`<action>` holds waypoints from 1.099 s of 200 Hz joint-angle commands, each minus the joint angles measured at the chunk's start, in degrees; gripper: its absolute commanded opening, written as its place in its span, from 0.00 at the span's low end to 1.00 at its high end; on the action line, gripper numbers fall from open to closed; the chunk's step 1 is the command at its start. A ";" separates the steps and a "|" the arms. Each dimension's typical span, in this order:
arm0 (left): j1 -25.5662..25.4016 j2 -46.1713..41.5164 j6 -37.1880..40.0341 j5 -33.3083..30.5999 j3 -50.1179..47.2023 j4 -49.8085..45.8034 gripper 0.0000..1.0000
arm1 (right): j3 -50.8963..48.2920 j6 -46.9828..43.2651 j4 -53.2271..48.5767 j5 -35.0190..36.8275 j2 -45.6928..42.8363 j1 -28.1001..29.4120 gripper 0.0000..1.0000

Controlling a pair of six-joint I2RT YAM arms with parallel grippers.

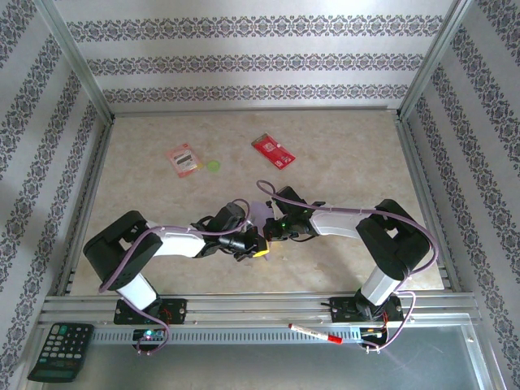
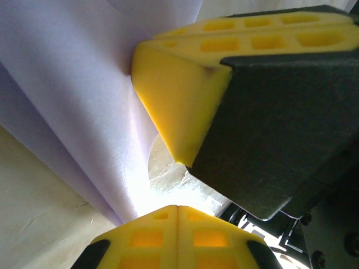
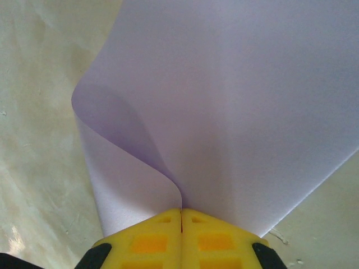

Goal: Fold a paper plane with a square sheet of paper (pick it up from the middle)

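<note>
- Right pincer: jaws fully together, clamped on the edge of the square sheet of paper. The sheet comes straight out of the seam between the tips.
- From that grip the sheet fans up and away from the pincer. Its left side curls over in a soft roll with no hard crease, and it is lifted off the tabletop.
- Left pincer: jaws also fully together. The lilac sheet runs down to just left of its tips; can't tell if it is pinched there.
- Right pincer's yellow fingers press into the sheet close above the left pincer's tips, crowding that spot.
- Top view: both arms meet mid-tabletop near the front, with the sheet between the wrists.
- Well behind them lie a red card, a pink-red packet and a small green disc just beside the packet, all clear of the arms.
- Front rail: red marker; calculator at the near left corner.
</note>
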 commanded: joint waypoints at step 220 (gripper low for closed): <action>-1.88 -0.75 1.90 0.11 -0.58 -1.48 0.00 | -2.11 -1.19 -4.81 2.28 3.55 -0.56 0.00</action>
